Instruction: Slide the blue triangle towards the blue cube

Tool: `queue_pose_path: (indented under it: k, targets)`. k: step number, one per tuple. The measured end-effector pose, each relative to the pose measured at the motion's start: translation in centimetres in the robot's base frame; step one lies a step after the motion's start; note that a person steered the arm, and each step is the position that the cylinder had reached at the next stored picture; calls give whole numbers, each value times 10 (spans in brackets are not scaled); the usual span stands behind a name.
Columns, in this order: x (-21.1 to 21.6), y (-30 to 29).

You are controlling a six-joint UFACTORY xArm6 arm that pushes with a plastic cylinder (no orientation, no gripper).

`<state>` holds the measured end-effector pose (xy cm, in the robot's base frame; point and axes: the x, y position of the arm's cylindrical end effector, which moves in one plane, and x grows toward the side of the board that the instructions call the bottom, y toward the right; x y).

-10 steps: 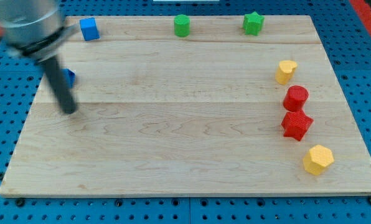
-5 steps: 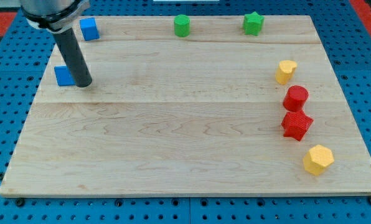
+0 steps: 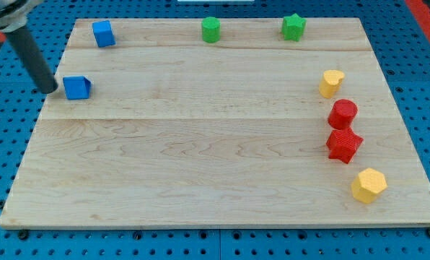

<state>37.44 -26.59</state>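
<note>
A: Where's my tip (image 3: pixel 49 89) rn?

B: Near the tabletop's (image 3: pixel 200 173) left edge, toward the top-left corner. It sits just beside the blue triangle (image 3: pixel 76 87), on that block's left side. Close, but can't tell if it's touching.

A: And the blue cube (image 3: pixel 103 33)?

B: In the top-left corner, up and a bit right of the triangle, w/ a clear gap of bare wood between the two.

A: So is the tip well placed?

B: Prob not yet, imo. From the left it'd shove the triangle rightwards along the tabletop, not up to the cube. A push from the triangle's lower-left would suit better, since the cube lies up and slightly right.

A: Pincer state?

B: No pincer on this rig, just the straight rod, so nothing spread or pressed together to report.

A: Other blocks in the way?

B: No. Green cylinder (image 3: pixel 211 29) and green star (image 3: pixel 294 27) sit along the top edge, well apart from the path. Down the right edge: yellow block (image 3: pixel 331 83), red cylinder (image 3: pixel 343 113), red star (image 3: pixel 343 144), and a yellow hexagon (image 3: pixel 369 185) near the bottom-right corner. All far off, so the route to the cube looks free
</note>
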Motion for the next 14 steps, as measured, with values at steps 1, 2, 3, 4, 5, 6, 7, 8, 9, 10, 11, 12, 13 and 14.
queue_pose_path:
  k: [1, 2, 3, 4, 5, 6, 7, 8, 9, 10, 11, 12, 13, 14]
  targets:
    - [-15, 46]
    - [-3, 47]
    - [23, 17]
    - [24, 77]
    - [-1, 121]
    - [-17, 137]
    - [-10, 144]
    - [-6, 121]
    - [5, 86]
    - [-33, 84]
    - [-46, 113]
    - [-46, 127]
    - [-20, 127]
    - [-27, 170]
